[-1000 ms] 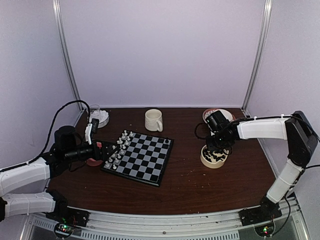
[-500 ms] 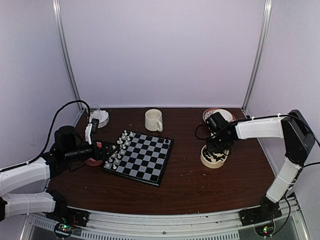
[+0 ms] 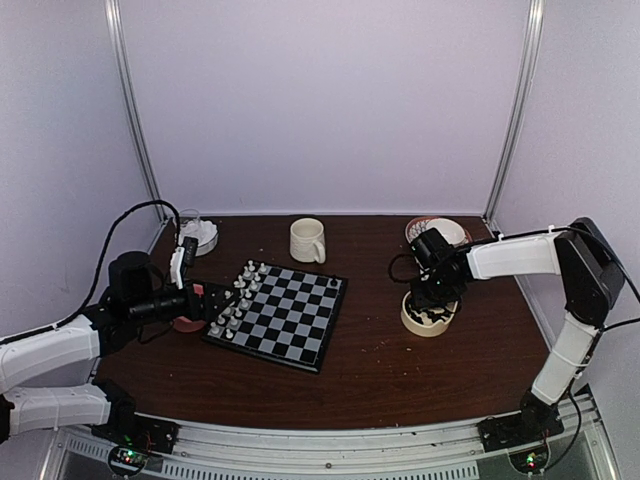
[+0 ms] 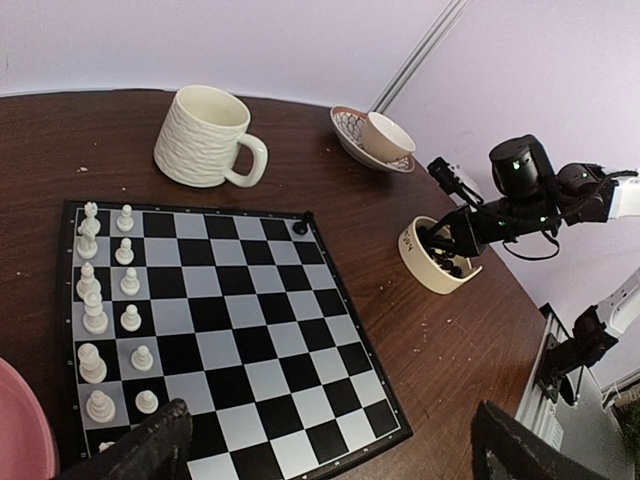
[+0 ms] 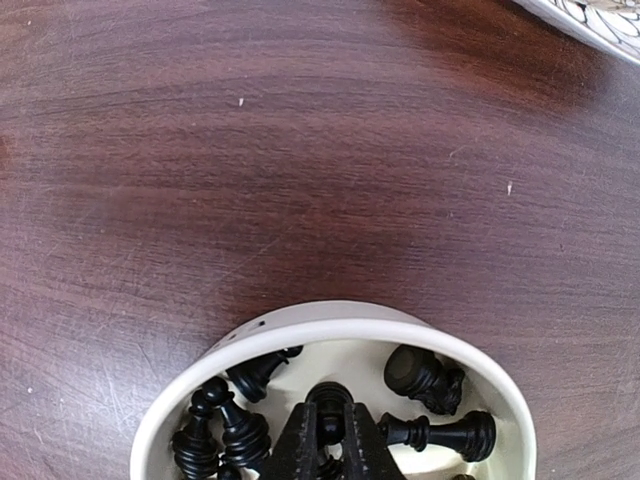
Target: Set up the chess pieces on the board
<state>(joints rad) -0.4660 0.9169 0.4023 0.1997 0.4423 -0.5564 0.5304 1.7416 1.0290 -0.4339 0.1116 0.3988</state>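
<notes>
1. Top view: since a second ago, the right arm's elbow has drawn inward and the right gripper (image 3: 432, 298) has sunk a little into the cream bowl (image 3: 412, 318). The left gripper (image 3: 212, 300) has not moved and hovers at the left edge of the board (image 3: 295, 320). The board lies askew in the middle of the surface (image 3: 380, 375). White pieces (image 3: 238, 298) stand in two lines along its left side. Bare wood lies between board and bowl, and along the near edge.
2. Left wrist view: the left jaws are spread wide and hold nothing, one finger at each lower corner of the view. A lone black figure (image 4: 299, 227) sits on the board's far right corner. The mug (image 4: 205, 135) stands just beyond the far rim, not touching it. A pink dish (image 4: 20, 420) lies just beside the left rim.
3. Right wrist view: the right jaws are nearly together inside the cream bowl, pinching a black piece (image 5: 329, 398). Other black pieces (image 5: 435, 378) lie loose around it. A patterned bowl (image 5: 590, 20) cuts the top right corner, and bare wood lies beyond the bowl's rim.
</notes>
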